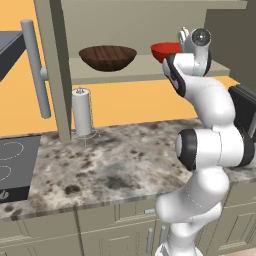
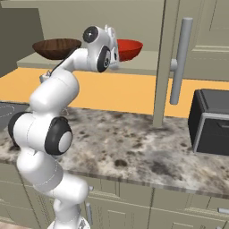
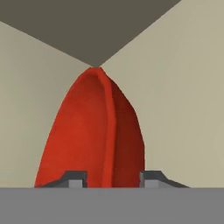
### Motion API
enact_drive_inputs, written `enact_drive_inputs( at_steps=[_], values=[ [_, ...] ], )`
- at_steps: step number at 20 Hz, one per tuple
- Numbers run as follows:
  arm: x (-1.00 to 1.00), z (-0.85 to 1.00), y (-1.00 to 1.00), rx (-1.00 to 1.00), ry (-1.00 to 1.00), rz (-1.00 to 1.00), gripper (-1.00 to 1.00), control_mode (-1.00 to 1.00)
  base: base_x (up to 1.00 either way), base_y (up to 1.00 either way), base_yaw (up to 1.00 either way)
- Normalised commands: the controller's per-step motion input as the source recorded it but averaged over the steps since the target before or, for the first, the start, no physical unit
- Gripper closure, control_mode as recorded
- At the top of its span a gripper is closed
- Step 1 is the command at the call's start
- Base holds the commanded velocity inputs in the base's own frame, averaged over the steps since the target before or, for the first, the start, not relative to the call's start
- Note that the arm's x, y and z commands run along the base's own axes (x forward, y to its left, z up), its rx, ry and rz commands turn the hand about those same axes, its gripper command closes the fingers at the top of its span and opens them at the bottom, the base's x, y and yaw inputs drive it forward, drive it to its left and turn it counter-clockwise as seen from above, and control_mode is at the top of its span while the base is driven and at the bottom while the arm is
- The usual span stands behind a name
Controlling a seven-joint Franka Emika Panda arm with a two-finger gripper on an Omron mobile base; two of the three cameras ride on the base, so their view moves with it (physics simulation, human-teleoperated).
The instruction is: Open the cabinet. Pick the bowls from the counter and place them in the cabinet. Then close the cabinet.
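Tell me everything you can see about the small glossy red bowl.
The small glossy red bowl is shallow, round and smooth. It sits upright on the inner shelf of the open grey-beige wall cabinet, right of the wider dark brown wooden bowl and apart from it. In the hand view the gripper has one fingertip either side of its rim, apparently slightly parted.

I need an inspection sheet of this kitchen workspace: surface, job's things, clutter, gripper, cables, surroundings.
Surface: speckled grey-brown granite counter, no bowls on it.
Job's things: grey-beige wall cabinet open; wide dark brown wooden bowl and small glossy red bowl on its shelf.
Clutter: white paper towel roll on the counter.
Gripper: two-finger gripper astride the red bowl's rim, fingers apart, no contact visible.
Cables: nothing seen.
Surroundings: black stovetop, black box-shaped appliance, orange wall.
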Motion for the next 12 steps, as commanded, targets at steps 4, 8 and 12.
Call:
enact_drive_inputs(
  at_steps=[4, 8, 12],
  values=[
    [0.09, 0.05, 0.00, 0.00, -0.03, 0.00, -1.00, -1.00, 0.00, 0.00, 0.00],
    [0.00, 0.27, -0.01, 0.00, -0.17, 0.00, -1.00, -1.00, 0.00, 0.00, 0.00],
    [-0.16, 0.25, -0.17, 0.02, -0.13, 0.00, -1.00, -1.00, 0.00, 0.00, 0.00]
  ],
)
